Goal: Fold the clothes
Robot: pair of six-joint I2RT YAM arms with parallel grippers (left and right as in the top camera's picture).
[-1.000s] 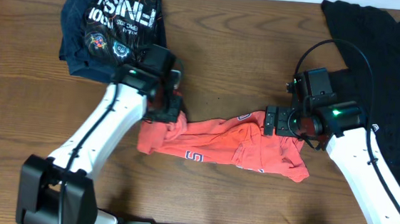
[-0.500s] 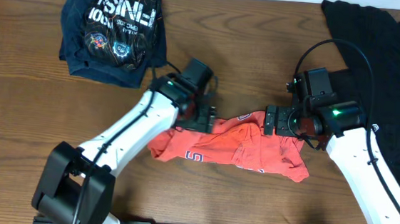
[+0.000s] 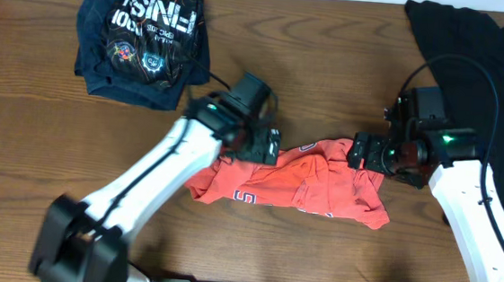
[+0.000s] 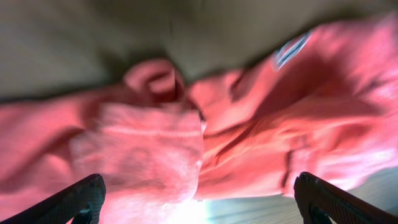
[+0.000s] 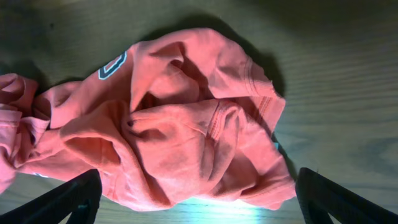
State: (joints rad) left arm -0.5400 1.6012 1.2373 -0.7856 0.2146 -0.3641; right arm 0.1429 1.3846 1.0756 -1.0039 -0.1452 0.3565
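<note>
The clothes, a coral-red T-shirt (image 3: 311, 186), lie bunched in a crumpled strip on the wooden table. A white dark-edged letter (image 5: 111, 65) shows near its upper fold. My left gripper (image 3: 265, 151) hangs over the shirt's upper left part, open. In the left wrist view the gripper (image 4: 202, 208) has red cloth (image 4: 143, 143) below it and nothing pinched between its wide-set fingers. My right gripper (image 3: 364, 156) stands open just above the shirt's upper right part. In the right wrist view the gripper (image 5: 199, 205) looks down on the rumpled shirt (image 5: 180, 137) without touching it.
A folded navy T-shirt (image 3: 143, 38) with white print lies at the back left. A black garment (image 3: 473, 77) is spread over the right side, partly under my right arm. Bare wood (image 3: 44, 152) lies to the left of the red shirt.
My left gripper dragged the shirt's left end to the right, then opened and let it go. The right gripper stayed open and drew back a little to the right.
</note>
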